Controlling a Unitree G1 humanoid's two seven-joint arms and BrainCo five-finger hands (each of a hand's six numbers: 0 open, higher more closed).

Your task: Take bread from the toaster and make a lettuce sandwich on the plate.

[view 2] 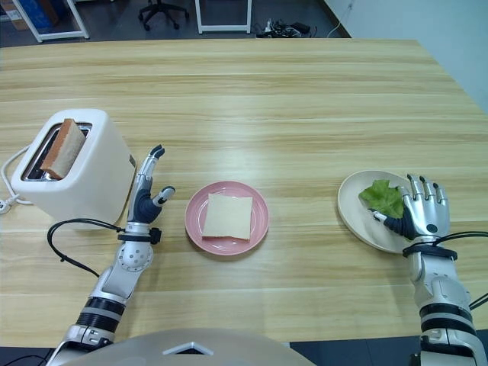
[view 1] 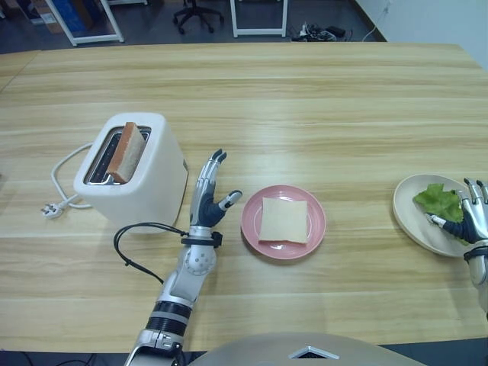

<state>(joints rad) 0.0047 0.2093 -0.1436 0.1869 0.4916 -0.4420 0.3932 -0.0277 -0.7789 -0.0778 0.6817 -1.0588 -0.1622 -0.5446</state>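
table (view 1: 305, 99): wide wooden top, and everything we log sits on its near half.
toaster (view 1: 145, 179): white, on the robot's left, slots up, with a cord trailing off its left side.
pink plate (view 1: 250, 221): centre front, just right of the left hand and well apart from the toaster.
cream plate (view 2: 354, 213): far right, holds the lettuce, well apart from the pink plate.
left hand (view 1: 207, 194): between the toaster and the pink plate, fingers straight and spread with the thumb out; we see nothing in it.
right hand (view 2: 421, 210): at the near right edge of the cream plate, fingers extended over the rim, thumb reaching under the leaf's near edge; not closed on anything.
bread slice (view 1: 284, 220): pale, lying flat in the middle of the pink plate.
toast (view 1: 127, 151): browned slice standing up out of the toaster slot, not yet taken.
lettuce (view 2: 383, 198): green leaf on the cream plate, just beside the right hand's fingers.
step: we judge the base slice is placed and the lettuce pick is in hand.
next move: we expect the right hand must close on the leaf, lift it and carry it left onto the bread slice. The leaf is limp, so a light pinch at the edge should do. The toast goes on top after that.
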